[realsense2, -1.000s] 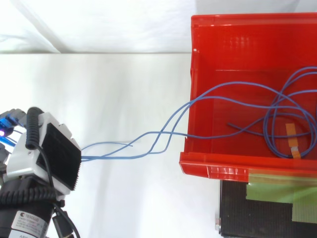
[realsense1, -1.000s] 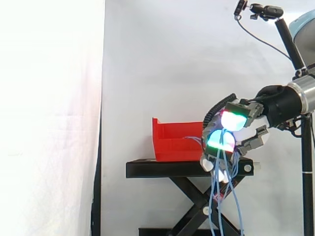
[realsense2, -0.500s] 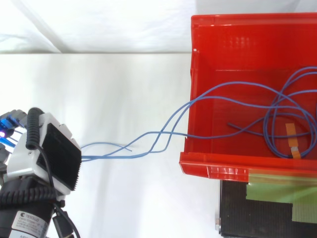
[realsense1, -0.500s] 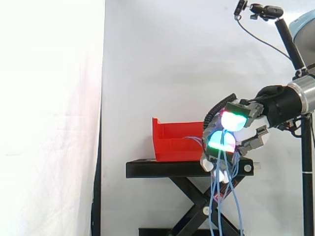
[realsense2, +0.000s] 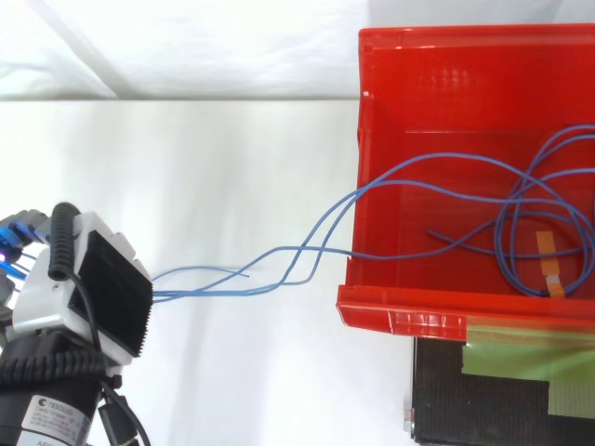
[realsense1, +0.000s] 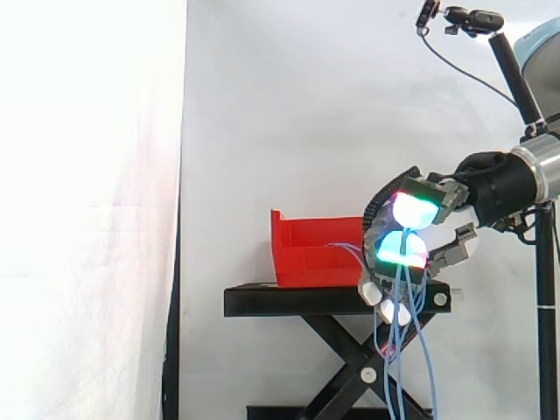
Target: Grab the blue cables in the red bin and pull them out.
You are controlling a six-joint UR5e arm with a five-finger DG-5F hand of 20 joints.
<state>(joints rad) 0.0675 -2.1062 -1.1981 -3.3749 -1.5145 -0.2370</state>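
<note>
Backdrop: white curtain (realsense1: 289, 105) behind all I watch from the side.
Stand: black stand (realsense1: 289, 300), a scissor frame under a flat top plate.
Bin: red bin (realsense2: 437, 65) sits on the stand's top plate, its open side up.
Hand: from the side I see the hand (realsense1: 442, 199) to the right of the bin, about level with its rim and in line with the stand's right end. From above, the hand is well apart from the bin's left wall.
Grip: fingers curled, with the glowing fingertips (realsense1: 411, 210) pressed together on the blue cables (realsense2: 307, 251). I read it as clamped on them.
Cables: the strands run from the hand across open space and over the bin's left wall. Inside, they lie in loops on the floor toward the bin's right edge. Below the hand, the loose ends hang down past the stand's right end.
Tag: orange tag (realsense2: 548, 265) on one strand, near the bin's front wall.
Tape: green tape (realsense2: 521, 358) on the stand, just beside the bin's front wall.
</note>
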